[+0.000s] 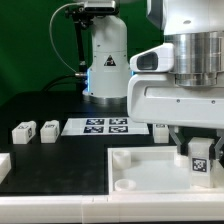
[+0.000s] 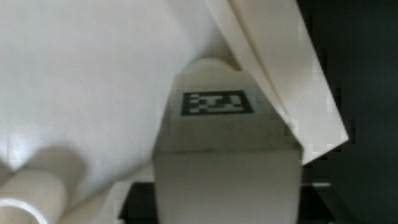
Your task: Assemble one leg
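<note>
My gripper (image 1: pixel 197 150) is shut on a leg (image 1: pixel 198 160), a small white block with a black-and-white marker on its face. It holds the leg upright over the right part of the large white tray-like piece (image 1: pixel 135 172), close to its surface. In the wrist view the leg (image 2: pixel 217 120) fills the middle between the dark fingers of the gripper (image 2: pixel 222 195), with the white piece (image 2: pixel 89 80) behind it. Whether the leg touches the piece is hidden. Two more legs (image 1: pixel 22 131) (image 1: pixel 49 128) lie on the black table at the exterior view's left.
The marker board (image 1: pixel 100 126) lies flat behind the tray-like piece. A small white part (image 1: pixel 158 128) sits beside it, partly hidden by my hand. The arm's base (image 1: pixel 105 60) stands at the back. Another white part (image 1: pixel 3 165) shows at the exterior view's left edge.
</note>
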Motion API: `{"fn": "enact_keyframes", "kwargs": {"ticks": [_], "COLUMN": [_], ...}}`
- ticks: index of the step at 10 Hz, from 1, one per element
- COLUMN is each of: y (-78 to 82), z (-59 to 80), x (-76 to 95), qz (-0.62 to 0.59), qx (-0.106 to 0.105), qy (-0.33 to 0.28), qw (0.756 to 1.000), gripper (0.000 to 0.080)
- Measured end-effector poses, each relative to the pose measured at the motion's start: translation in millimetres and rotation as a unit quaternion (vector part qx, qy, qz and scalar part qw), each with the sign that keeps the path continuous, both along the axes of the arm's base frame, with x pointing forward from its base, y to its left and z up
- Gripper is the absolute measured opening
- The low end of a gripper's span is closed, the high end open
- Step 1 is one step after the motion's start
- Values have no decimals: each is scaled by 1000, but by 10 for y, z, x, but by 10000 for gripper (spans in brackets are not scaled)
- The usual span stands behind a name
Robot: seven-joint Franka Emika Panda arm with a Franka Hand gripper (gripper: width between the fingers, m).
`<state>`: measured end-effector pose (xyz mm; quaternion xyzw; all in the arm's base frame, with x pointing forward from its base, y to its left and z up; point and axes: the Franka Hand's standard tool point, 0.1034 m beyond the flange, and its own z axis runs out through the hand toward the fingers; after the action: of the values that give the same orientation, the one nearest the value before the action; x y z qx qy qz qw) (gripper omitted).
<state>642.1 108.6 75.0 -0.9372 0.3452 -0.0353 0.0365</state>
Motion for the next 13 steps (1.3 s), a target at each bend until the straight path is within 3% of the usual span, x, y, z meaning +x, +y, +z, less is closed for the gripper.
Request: {"fn": "enact_keyframes", "kwargs": {"ticks": [3, 4, 6, 8, 12, 13], "y": [-14, -12, -15, -18, -13, -11], "z": [-3, -7, -5, -5, -9, -8], "x": [-7, -18, -52, -73, -80, -80], "qz": [-235, -328, -499, -571, -560, -560], "qx": [12, 19, 32, 41, 37, 37], "qy": [28, 33, 35, 35, 32, 32], "qw": [971, 944, 866, 819, 827, 827], "gripper": [291, 291, 292, 294, 294, 485]}}
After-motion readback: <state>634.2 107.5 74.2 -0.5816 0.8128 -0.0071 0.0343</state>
